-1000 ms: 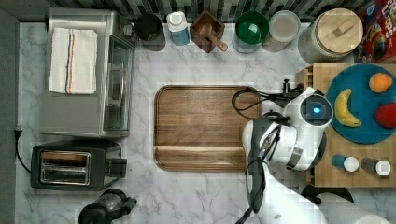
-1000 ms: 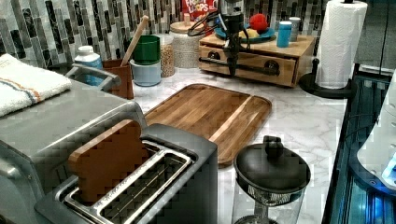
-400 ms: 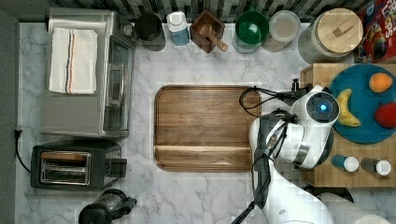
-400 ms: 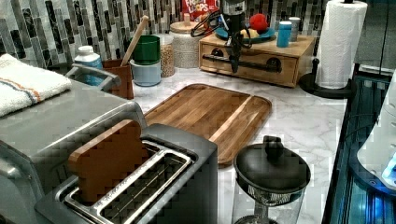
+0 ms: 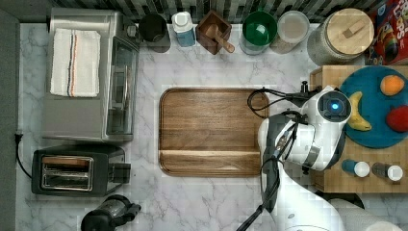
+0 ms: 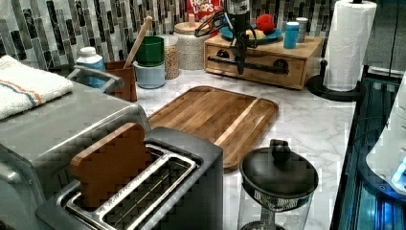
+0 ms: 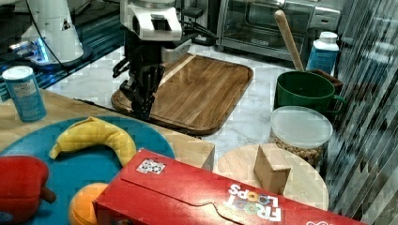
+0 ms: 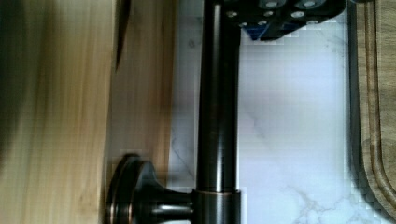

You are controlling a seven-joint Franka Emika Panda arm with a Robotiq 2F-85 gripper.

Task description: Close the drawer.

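Drawer (image 6: 261, 67): light-wood front, dark bar handle (image 8: 218, 107), nearly flush; gripper (image 6: 239, 62) at handle, grip unclear.

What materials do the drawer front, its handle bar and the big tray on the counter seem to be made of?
The drawer front looks like pale, unpainted wood with a matte finish; faint grain shows in the wrist view. The handle bar seems to be dark metal, perhaps bronze-toned, since it carries a smooth sheen. The tray looks like darker brown wood with plank-like grain stripes and a slight satin gloss.
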